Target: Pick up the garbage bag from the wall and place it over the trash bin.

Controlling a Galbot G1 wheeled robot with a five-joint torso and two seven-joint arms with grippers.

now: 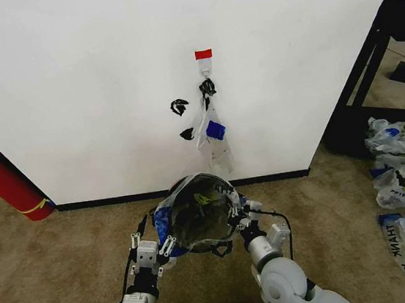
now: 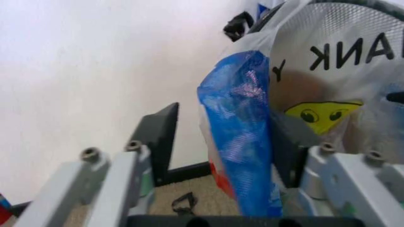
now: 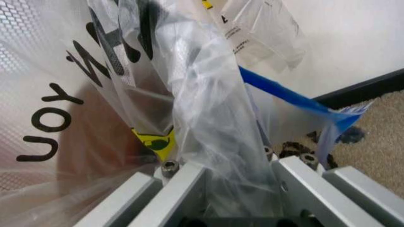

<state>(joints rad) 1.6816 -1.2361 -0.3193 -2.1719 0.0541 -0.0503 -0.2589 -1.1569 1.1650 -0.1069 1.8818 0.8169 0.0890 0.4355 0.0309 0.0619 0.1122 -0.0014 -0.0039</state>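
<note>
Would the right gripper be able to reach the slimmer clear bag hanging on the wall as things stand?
Probably not freely: the right gripper is shut on the garbage bag stretched over the trash bin; the clear bag hangs just beyond.

A red fire extinguisher point(image 1: 3, 183) stands left; spare bags point(image 1: 404, 171) lie right.
</note>
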